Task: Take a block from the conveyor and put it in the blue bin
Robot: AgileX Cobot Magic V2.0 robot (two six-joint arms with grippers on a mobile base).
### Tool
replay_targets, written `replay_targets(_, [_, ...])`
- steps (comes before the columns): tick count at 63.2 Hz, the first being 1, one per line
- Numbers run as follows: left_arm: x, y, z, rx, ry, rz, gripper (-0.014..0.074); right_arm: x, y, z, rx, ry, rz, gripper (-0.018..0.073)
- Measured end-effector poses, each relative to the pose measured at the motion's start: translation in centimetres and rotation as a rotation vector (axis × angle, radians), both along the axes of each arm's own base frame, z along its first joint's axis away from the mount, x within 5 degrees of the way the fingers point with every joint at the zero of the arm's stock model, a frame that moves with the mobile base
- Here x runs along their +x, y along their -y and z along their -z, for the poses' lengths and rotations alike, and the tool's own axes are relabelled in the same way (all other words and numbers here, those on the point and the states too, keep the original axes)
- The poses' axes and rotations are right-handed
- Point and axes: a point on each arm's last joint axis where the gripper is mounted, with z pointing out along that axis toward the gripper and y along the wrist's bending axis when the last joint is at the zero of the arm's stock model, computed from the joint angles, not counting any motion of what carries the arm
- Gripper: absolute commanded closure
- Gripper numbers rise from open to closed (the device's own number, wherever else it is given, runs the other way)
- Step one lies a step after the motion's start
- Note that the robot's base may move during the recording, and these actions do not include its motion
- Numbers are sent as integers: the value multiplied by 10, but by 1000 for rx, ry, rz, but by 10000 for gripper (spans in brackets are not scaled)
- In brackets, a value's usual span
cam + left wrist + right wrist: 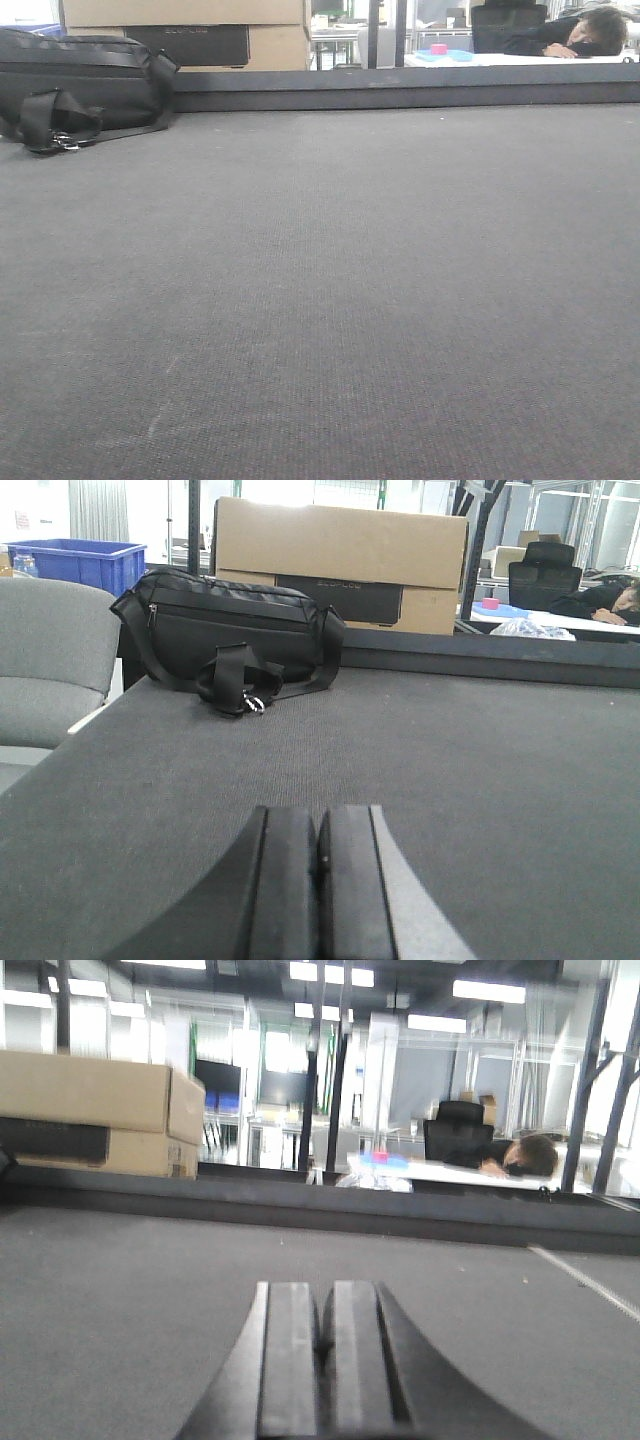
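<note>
The conveyor (320, 300), a broad dark grey belt with a fine woven texture, fills nearly all of the front view. Its darker raised edge strip (400, 90) runs across the upper part of the frame.

A black bag (80, 75) lies on the belt in the upper left of the front view, up against the edge strip. Its strap (45, 125) is looped on the belt in front of it. In the left wrist view the same bag sits left of centre, with a large cardboard box (340, 550) standing behind it beyond the strip.

The blue bin (80, 562) shows in the upper left corner of the left wrist view. It is off the belt, well behind a grey chair (50, 650) at the left edge.

The left hand (320, 820) appears at the bottom centre of its own view. Its two dark fingers are pressed together with nothing between them, low over the bare belt. The right hand (323, 1295) at the bottom centre of its view is pressed together in the same way, with nothing in it, over an open stretch of belt.

In the upper right of the front view, beyond the strip, a person (590, 30) rests their head on a white table (520, 60). A small pink object (438, 49) sits on a blue tray (455, 56) on that table.
</note>
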Motion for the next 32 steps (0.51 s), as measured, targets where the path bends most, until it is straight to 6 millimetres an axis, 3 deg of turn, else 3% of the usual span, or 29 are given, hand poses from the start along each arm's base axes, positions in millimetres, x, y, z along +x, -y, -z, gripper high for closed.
replay_targets(9, [-12,0,-50,3,118,0,707,-11,0,-41,-2,-20,-3,721])
replay_targets(17, [-21,0,-90,5,64,-3,707,-18,0,-89,-1,5,-4,721])
replay_targets(26, [-8,0,-125,0,-114,-5,707,-1,-1,-125,-8,-129,-7,721])
replay_targets(32, [13,-1,-145,-5,-253,-6,707,23,-2,-136,-15,-297,-9,721])
